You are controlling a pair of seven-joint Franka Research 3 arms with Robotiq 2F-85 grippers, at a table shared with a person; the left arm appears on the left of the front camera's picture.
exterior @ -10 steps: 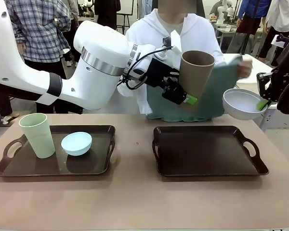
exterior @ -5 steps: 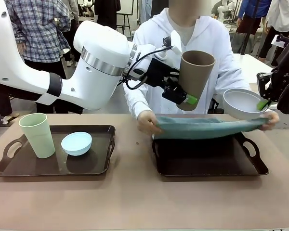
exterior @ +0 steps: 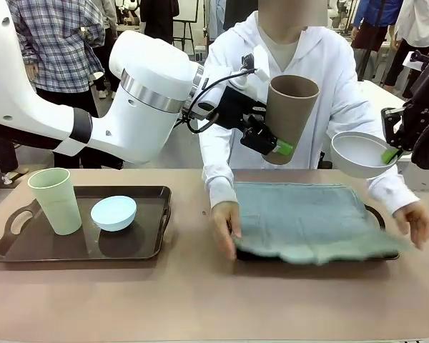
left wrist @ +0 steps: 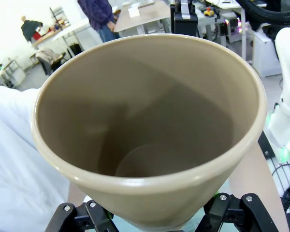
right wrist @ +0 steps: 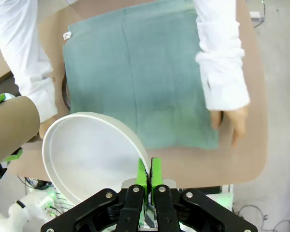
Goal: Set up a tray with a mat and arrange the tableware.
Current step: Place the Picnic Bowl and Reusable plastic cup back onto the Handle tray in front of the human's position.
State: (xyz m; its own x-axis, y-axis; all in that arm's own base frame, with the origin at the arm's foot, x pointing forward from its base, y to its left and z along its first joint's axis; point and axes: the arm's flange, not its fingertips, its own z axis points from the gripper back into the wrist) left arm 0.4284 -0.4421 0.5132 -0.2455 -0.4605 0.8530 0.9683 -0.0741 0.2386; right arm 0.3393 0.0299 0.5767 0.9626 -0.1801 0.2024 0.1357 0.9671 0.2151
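The mat step is under way, and none of the tableware has reached the tray meant for it. The teal mat [exterior: 300, 218] lies spread over the right tray [exterior: 377, 214]. One hand of the person [exterior: 225, 227] is on its near left edge, and the other hand [exterior: 417, 222] is off its right end.

My left jaws [exterior: 279, 148] are closed on the lower end of the tan-brown cup [exterior: 292, 113], holding it tilted in the air above the far side of the mat. My right jaws [right wrist: 148, 174] are pinched shut on the rim of the white bowl [right wrist: 89, 159], which hangs above the mat's right end, well off the surface.

The pale green cup [exterior: 56, 201] stands upright on the left tray [exterior: 14, 248] with the light blue bowl [exterior: 114, 213] just beside it. By my reckoning all four pieces have yet to be placed: the two I carry first, once the hands are clear, then the two on the other tray.

The mat hides nearly all of the right tray, so I cannot tell whether the cloth sits squarely inside the rim. Its near edge is blurred and seems to lap over the front rim towards the tabletop [exterior: 200, 300]. In my left wrist view the cup's mouth covers my own fingertips, so how the pads sit on its wall is hard to judge. The bowl blocks part of the mat from my right wrist.
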